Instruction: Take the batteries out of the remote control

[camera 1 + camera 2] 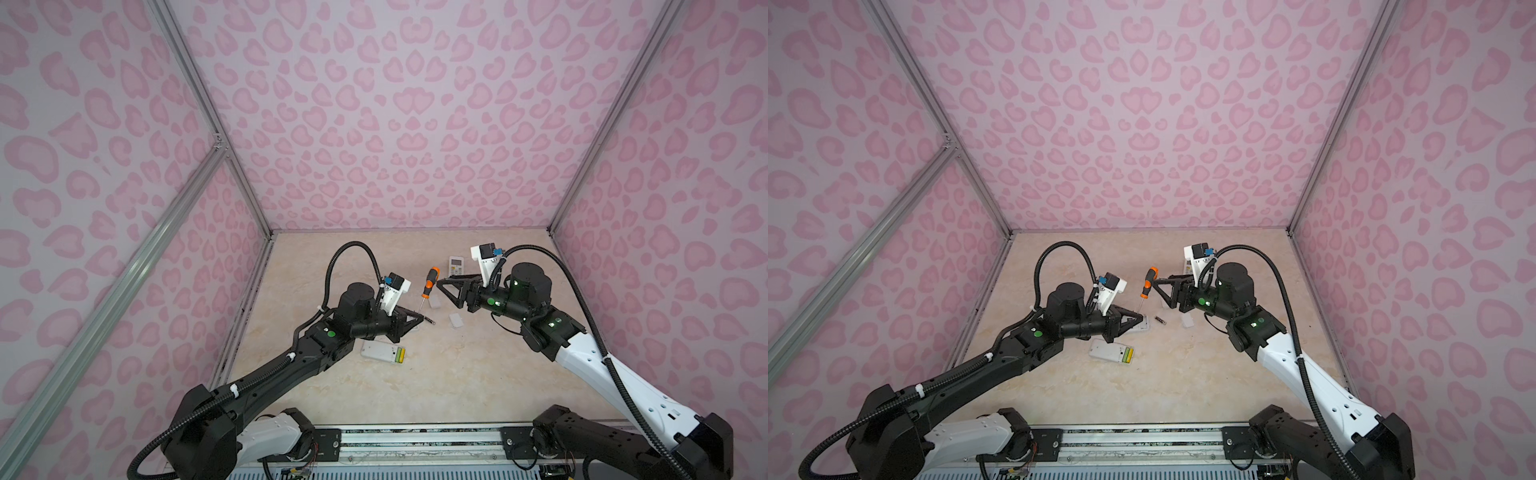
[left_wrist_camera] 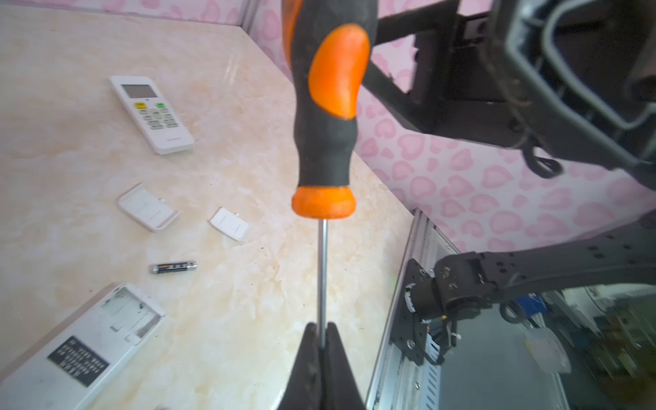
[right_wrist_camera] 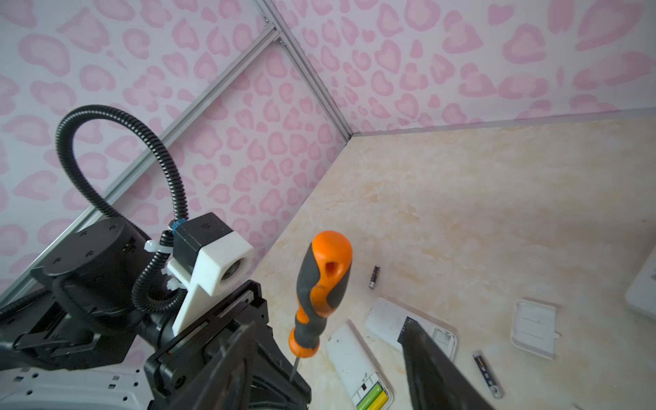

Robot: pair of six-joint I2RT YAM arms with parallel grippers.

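Marbled desk (image 1: 457,374): left end effector (image 2: 322,330) pinches the screwdriver (image 2: 330,106) shaft (handle upward); right end effector (image 3: 328,323) stands spread. Black battery (image 2: 173,267) lies loose centre-left; yellow and green batteries (image 3: 372,397) sit in a remote (image 3: 349,358), bottom centre.

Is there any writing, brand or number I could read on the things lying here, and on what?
Black label on the opened remote: white print, too blurred to read.
Loose battery: white print, too small to read.
Face-up remote: button marks, too small to read.
So nothing here is legible.
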